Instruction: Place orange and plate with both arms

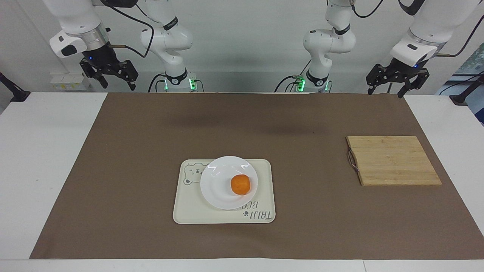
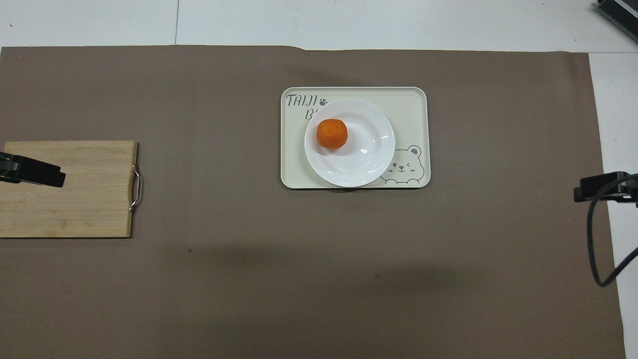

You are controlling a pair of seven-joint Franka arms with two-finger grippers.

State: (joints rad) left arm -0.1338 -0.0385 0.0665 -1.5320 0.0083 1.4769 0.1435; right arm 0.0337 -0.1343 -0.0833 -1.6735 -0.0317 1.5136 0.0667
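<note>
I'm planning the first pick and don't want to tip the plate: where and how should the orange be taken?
Grip the orange across its widest middle, coming straight down from above. It is round and sits free in the plate's shallow well, off-centre toward the left arm's end; the raised rim would likely hinder a low sideways approach.

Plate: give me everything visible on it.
The plate is round, glossy white, plain, looks ceramic, with a shallow well and bright glints on its rim. It sits flat on the cream bear-print tray, covering part of the printed lettering. The orange rests in its well, off-centre toward the left arm's end of the table. Nothing else touches it.
</note>
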